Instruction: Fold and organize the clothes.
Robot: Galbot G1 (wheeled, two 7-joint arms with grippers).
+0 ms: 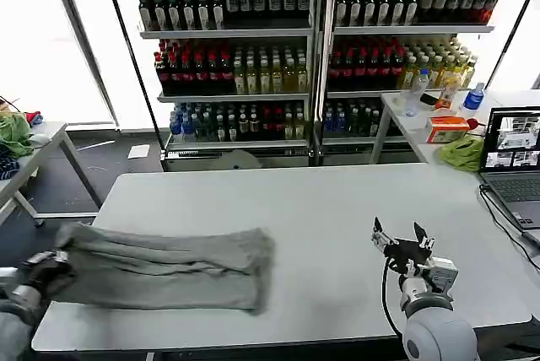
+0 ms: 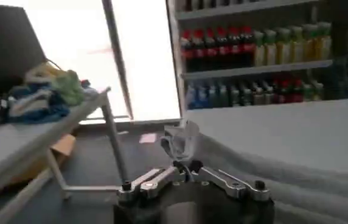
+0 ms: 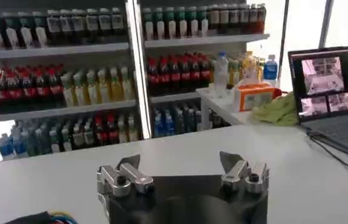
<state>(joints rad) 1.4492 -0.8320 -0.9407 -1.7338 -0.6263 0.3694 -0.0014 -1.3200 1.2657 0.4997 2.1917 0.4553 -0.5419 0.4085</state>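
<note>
A light grey shirt (image 1: 160, 268) lies folded into a long band across the left part of the white table (image 1: 321, 201). My left gripper (image 1: 49, 265) is at the table's left edge, at the band's left end. In the left wrist view the left gripper (image 2: 184, 165) is shut on a pinched bit of the grey shirt (image 2: 182, 141), and the rest of the cloth trails off over the table. My right gripper (image 1: 398, 238) hovers over the table's front right, open and holding nothing; the right wrist view shows the right gripper (image 3: 180, 164) with its fingers wide apart above bare tabletop.
An open laptop (image 1: 513, 157) with a cable stands at the table's right edge. A bunched green cloth (image 1: 462, 152) and an orange box (image 1: 445, 129) lie on a side table behind it. Another table (image 1: 34, 154) with cloths stands left. Bottle shelves (image 1: 312, 32) fill the back.
</note>
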